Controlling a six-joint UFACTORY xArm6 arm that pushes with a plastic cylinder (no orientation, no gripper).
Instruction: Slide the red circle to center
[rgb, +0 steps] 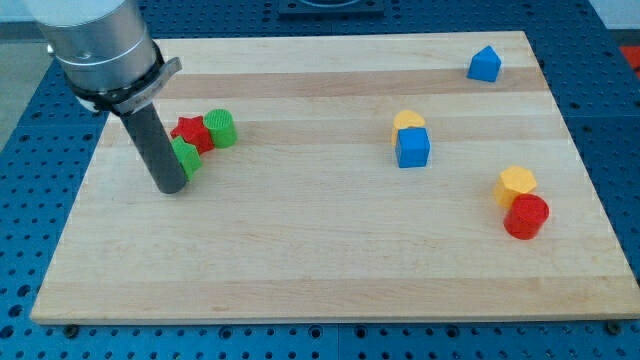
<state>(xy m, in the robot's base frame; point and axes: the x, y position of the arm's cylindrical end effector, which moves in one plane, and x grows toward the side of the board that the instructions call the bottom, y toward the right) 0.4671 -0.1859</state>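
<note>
The rod ends in a plain tip (172, 188); no fingers are fitted, so no apart or together state applies. The tip is set on the wooden board (300, 270) in the view's left part. It is placed just beside a green star-shaped block (187, 156), though the rod covers its left side; contact between rod and block appears likely but cannot be confirmed.

Just above and to the right of that green block, a red star (192, 131) is seen, touching it. A green cylinder (221, 128) is set against the star's right side.

Near the middle of the board, toward the view's right, a blue cube (412, 148) is located, with a yellow block (408, 121) touching its upper edge.

The red circle (526, 217) is located near the view's right edge, below mid height, well apart from the tip. A yellow block (516, 184) of rounded many-sided form is pressed against its upper left.

A blue block (484, 64) with a peaked top is placed alone near the view's top right corner.
</note>
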